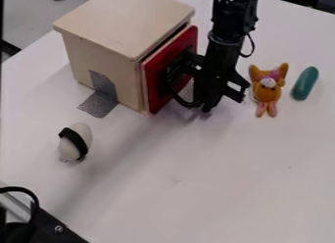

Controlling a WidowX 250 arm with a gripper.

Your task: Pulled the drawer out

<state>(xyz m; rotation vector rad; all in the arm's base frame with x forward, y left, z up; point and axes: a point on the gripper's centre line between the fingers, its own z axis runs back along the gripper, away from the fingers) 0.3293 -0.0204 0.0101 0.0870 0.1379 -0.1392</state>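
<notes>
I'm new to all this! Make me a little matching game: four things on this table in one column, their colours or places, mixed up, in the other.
1. Box
2. Drawer front
3. Fuzzy toy
4. Rounded white object

A. Wrapped with a black band
B. Orange and pink
C. Beige, with grey tape on its side
D. Red

Right pairs: 1-C, 2-D, 3-B, 4-A

The gripper (pixel 198 105) hides part of the red drawer front (pixel 154 80), perhaps its handle too.
</notes>
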